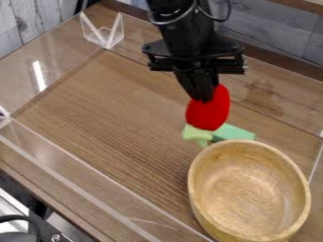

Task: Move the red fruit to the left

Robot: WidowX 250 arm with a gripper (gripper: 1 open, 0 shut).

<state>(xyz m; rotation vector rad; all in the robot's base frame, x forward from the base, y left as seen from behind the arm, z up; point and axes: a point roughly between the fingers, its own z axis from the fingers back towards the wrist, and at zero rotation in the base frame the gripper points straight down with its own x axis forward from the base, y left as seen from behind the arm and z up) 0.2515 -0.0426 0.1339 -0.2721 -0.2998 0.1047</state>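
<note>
The red fruit, glossy and rounded, hangs in the air over the wooden table, just above and left of the wooden bowl. My black gripper comes straight down from above and is shut on the red fruit at its top. The fingertips are partly hidden against the fruit. Right under the fruit lies a flat green block on the table.
A clear plastic wall rings the table, with a low front edge at the near left. A small clear stand sits at the back left. The wood surface stretches to the left of the gripper.
</note>
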